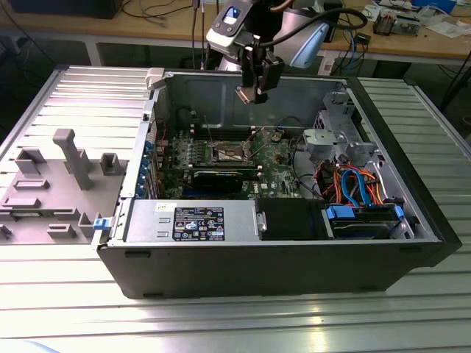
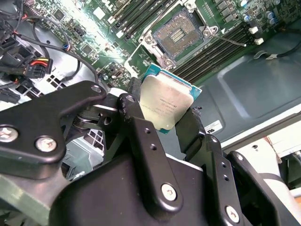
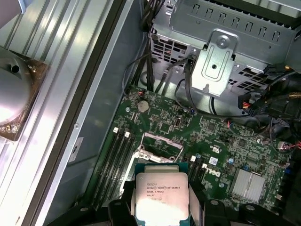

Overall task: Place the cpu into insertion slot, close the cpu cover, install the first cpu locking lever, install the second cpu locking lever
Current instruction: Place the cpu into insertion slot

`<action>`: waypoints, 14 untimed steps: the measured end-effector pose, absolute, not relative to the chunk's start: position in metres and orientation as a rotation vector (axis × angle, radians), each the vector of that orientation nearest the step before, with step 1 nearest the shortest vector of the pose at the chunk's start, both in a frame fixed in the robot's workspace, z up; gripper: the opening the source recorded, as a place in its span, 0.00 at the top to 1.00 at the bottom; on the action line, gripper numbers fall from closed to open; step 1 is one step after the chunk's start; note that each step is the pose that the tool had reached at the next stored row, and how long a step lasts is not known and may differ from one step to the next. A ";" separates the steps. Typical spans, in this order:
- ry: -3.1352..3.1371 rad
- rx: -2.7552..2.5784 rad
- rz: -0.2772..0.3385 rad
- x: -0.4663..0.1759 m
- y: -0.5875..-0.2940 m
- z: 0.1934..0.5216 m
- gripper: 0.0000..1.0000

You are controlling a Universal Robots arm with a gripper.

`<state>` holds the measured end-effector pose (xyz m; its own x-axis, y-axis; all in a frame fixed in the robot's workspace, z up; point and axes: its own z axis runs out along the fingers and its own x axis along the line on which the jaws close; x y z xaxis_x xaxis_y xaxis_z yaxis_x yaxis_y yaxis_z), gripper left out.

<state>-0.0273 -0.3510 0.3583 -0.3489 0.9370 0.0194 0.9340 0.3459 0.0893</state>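
**Chip clamped in the air above an open socket**

The gripper [image 2: 164,112] has two black, matte metal fingers [image 2: 141,136], jointed and fastened with bright screws. They are closed narrowly on the cpu [image 2: 165,106], pressing two opposite edges. The cpu is a small flat square with a dull silver-grey metal top and a thin teal-green border. In the first wrist view the gripper [image 3: 162,209] holds the cpu [image 3: 161,194] with its printed face towards the camera.

In the exterior view the gripper [image 1: 255,87] hangs high inside the case, near the far wall. The cpu [image 1: 246,95] is well clear of the board below.

Beneath it lies the insertion slot [image 2: 181,33], a square socket with a dark, finely pinned centre and a silvery metal rim, and nothing sits in it. It shows partly behind the chip in the first wrist view [image 3: 160,143], and near the middle of the board in the exterior view [image 1: 227,153].

Long dark memory slots [image 2: 221,47] run beside it on the glossy green motherboard [image 1: 278,158].

The black computer case [image 1: 257,257] lies open on a ribbed aluminium table [image 1: 221,320]. Inside it, a silver power-supply box [image 1: 191,219] sits along the near side, and a long black card [image 1: 221,179] sits between that box and the socket. At the exterior view's right are a perforated grey metal drive cage [image 3: 221,47] and a bundle of orange and blue cables [image 1: 353,184].
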 end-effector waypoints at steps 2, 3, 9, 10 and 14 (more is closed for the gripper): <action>2.542 1.781 0.131 -0.027 -0.351 0.358 0.46; 2.539 1.784 0.131 -0.027 -0.351 0.358 0.46; 2.534 1.791 0.131 -0.027 -0.351 0.358 0.46; 2.534 1.791 0.131 -0.027 -0.351 0.358 0.46; 2.531 1.795 0.131 -0.027 -0.351 0.358 0.46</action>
